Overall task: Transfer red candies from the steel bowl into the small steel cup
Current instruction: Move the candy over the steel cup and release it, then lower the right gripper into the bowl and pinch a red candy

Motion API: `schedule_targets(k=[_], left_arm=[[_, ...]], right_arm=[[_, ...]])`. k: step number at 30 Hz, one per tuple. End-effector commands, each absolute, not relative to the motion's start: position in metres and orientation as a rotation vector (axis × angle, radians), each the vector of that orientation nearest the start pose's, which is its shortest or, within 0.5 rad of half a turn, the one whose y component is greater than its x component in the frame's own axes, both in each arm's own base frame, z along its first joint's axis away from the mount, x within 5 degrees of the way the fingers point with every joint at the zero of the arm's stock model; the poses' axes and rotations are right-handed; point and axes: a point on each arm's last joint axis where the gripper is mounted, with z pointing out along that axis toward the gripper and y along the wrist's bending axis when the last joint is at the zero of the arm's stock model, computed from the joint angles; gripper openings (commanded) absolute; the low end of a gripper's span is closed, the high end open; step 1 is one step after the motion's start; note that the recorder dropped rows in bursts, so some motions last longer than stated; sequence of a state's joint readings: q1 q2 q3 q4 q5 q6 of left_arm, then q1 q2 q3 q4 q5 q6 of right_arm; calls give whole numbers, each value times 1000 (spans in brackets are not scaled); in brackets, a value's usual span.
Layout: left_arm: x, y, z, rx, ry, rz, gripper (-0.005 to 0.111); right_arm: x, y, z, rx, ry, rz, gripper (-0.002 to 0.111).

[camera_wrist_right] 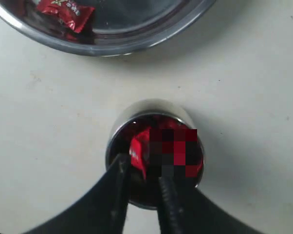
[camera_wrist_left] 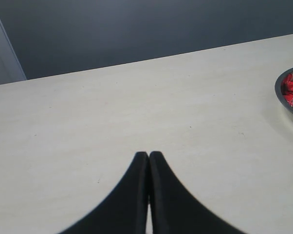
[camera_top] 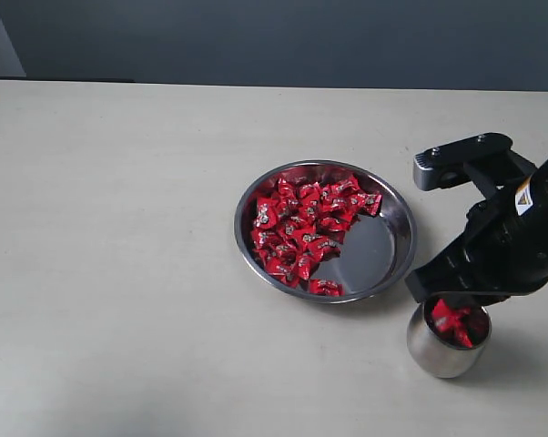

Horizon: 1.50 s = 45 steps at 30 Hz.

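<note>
Right hand (camera_wrist_right: pixel 142 170) seemingly just above small steel cup (camera_wrist_right: pixel 151 108)

Soft, even light throws faint shadows, the steel bowl (camera_top: pixel 376 257) gleams, and blocky pixels smear the cup (camera_wrist_right: pixel 151 106).

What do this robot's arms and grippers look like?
The right arm is chunky and black, with a grey block mounted on it and a small yellow-and-white sticker. The left gripper and right gripper each have two smooth black fingers curving to narrow tips. The left arm itself is out of view.
</note>
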<state>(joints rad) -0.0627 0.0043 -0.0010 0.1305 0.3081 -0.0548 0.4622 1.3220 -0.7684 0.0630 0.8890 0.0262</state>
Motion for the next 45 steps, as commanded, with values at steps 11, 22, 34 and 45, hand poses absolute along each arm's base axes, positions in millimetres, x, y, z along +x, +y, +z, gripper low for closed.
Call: schedule_targets(k=[11,22,34,45], left_arm=[[54,0,186,94,1780,32,0],[54,0,186,94,1780,32,0],[54,0,186,94,1780,32,0],[54,0,186,94,1780,32,0]], right_arm=[[207,113,229,-535,2730,285,30],[269,147,220,-614,2690,322,30],[322,178,157,-796,2827,329,30],[335,186,125,-821,2880,328,30]])
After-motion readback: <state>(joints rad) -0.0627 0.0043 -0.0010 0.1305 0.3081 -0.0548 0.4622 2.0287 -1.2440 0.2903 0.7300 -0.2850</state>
